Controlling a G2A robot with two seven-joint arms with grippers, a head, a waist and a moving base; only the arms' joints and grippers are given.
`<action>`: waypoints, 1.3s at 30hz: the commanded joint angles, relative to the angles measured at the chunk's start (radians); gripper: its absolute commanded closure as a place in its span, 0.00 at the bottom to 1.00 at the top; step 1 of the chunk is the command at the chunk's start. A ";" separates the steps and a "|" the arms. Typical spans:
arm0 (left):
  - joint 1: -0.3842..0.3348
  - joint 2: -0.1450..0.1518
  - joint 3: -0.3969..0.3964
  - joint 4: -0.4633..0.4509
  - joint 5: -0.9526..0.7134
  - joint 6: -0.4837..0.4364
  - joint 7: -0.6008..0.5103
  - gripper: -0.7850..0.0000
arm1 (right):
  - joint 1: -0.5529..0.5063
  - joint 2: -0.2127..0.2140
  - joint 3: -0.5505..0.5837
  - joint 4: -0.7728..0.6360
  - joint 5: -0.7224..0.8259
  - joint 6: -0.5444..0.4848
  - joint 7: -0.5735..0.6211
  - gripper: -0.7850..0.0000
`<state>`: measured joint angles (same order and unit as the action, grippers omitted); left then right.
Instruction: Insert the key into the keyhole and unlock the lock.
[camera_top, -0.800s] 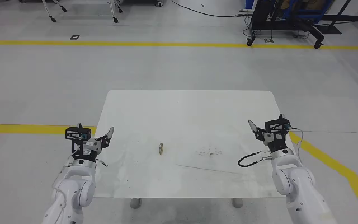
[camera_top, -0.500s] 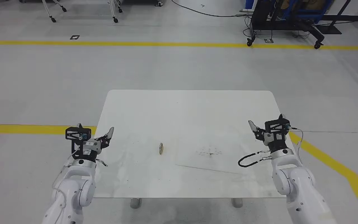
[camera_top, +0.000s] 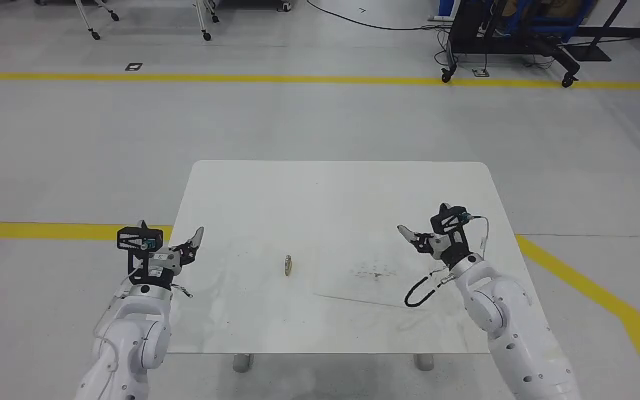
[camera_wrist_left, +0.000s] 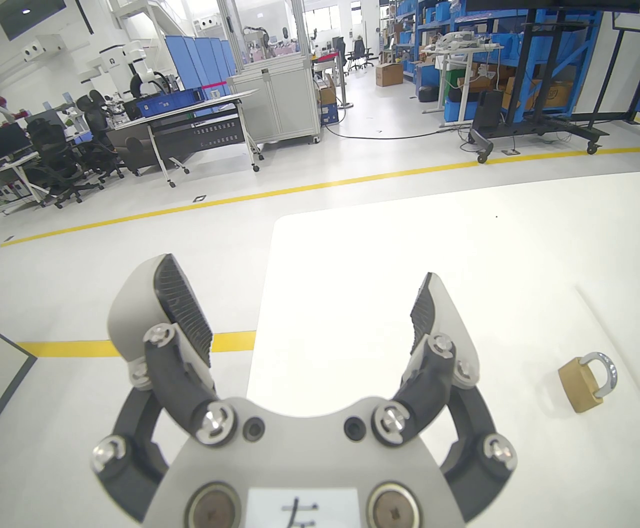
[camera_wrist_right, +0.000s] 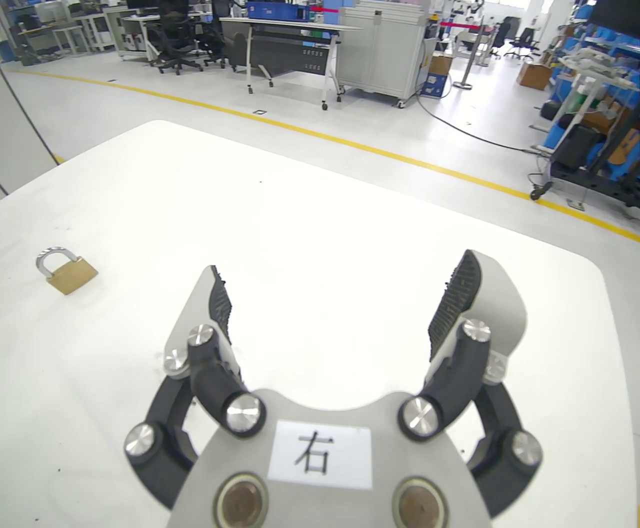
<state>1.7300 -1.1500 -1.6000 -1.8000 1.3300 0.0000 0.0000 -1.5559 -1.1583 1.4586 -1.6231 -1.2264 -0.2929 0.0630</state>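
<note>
Grippers first. Left gripper (camera_wrist_left: 297, 282) sits at the left edge of the white rectangular table (camera_top: 340, 195), ribbed black pads (camera_wrist_left: 177, 310) spread wide with nothing between them. Right gripper (camera_wrist_right: 340, 267) hangs over the table's right part, jaws equally wide and empty.

Farther in, a small brass padlock (camera_top: 287, 265) with a silver steel shackle (camera_wrist_left: 612, 371) stands upright on the tabletop. It is between the two grippers and well apart from both, on the near half of the table. Shackle looks seated in the body. Keyhole is too small to make out.

Handling, my read:
- Solid metal, so dense for its size, fully rigid, not fragile.
- Smooth brass faces are probably slippery, so it needs a firm pinch. The ribbed pads should help.
- It stands upright on the table, so fingertips can close on the raised body without getting under its edges.
- Best hold is across the brass body's narrow sides, mid-body.
- Keep off the shackle, which has to spring free.
- Leave the body's end opposite the shackle clear for key entry.
- Expect it to skate on the tabletop if nudged from one side only.
</note>
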 joint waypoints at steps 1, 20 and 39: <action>0.000 0.000 0.000 0.000 0.000 0.000 0.000 0.00 | -0.001 0.000 0.001 -0.002 -0.001 0.005 -0.001 0.00; 0.000 0.000 0.000 0.000 0.000 0.000 0.000 0.00 | 0.129 0.030 -0.105 0.159 -0.281 -0.571 -0.257 0.00; 0.000 0.000 0.000 0.000 0.000 0.000 0.000 0.00 | 0.213 0.058 -0.199 0.293 -0.502 -0.698 -0.279 0.47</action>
<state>1.7300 -1.1500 -1.6000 -1.8000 1.3300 0.0000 0.0000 -1.3435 -1.1013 1.2593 -1.3334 -1.7287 -0.9888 -0.2144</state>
